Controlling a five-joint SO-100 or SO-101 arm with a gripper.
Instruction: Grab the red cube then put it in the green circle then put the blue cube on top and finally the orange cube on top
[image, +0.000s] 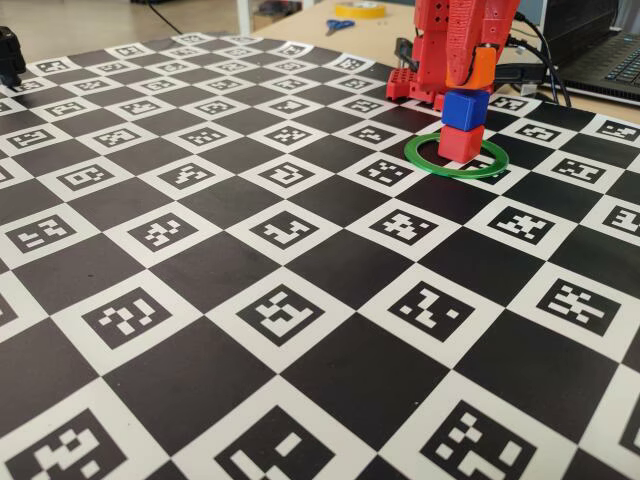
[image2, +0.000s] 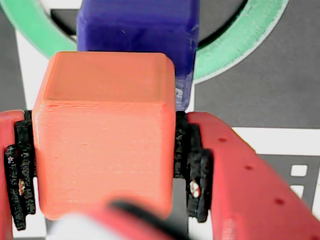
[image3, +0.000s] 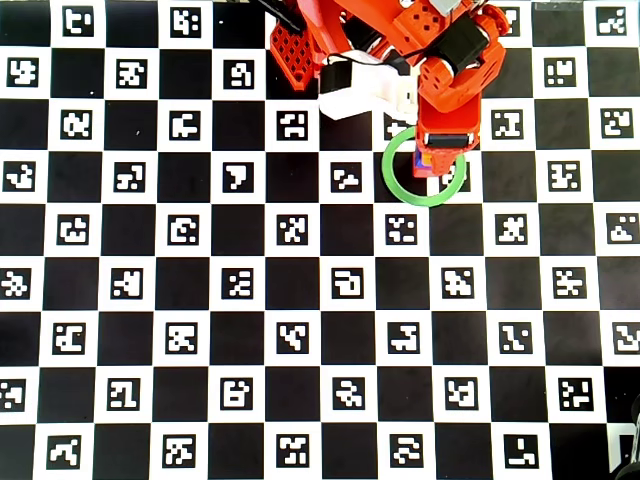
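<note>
In the fixed view the red cube (image: 461, 143) sits inside the green circle (image: 421, 160) with the blue cube (image: 466, 105) stacked on it. My gripper (image: 479, 68) is shut on the orange cube (image: 482, 67), holding it just above the blue cube and slightly to the right; whether they touch I cannot tell. The wrist view shows the orange cube (image2: 105, 135) clamped between the black pads (image2: 192, 165), with the blue cube (image2: 140, 25) and green circle (image2: 240, 45) below. From overhead, my gripper (image3: 441, 158) covers the stack inside the green circle (image3: 394, 178).
The arm's red base (image: 408, 84) stands right behind the ring. Scissors (image: 339, 25), a yellow tape roll (image: 360, 8), a laptop (image: 610, 60) and cables lie on the table behind the checkered marker mat (image: 250, 230). A black object (image: 8, 55) stands far left.
</note>
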